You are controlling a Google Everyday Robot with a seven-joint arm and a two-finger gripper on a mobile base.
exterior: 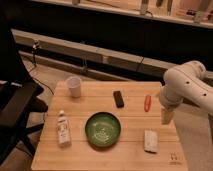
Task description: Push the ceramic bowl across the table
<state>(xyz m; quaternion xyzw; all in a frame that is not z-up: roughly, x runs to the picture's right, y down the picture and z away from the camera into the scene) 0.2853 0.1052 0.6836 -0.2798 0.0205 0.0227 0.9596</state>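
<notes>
Bulky white arm (187, 85) of smooth rounded segments with small dark dots, right of frame; pale beige hand (166, 116) at its lower end.
</notes>
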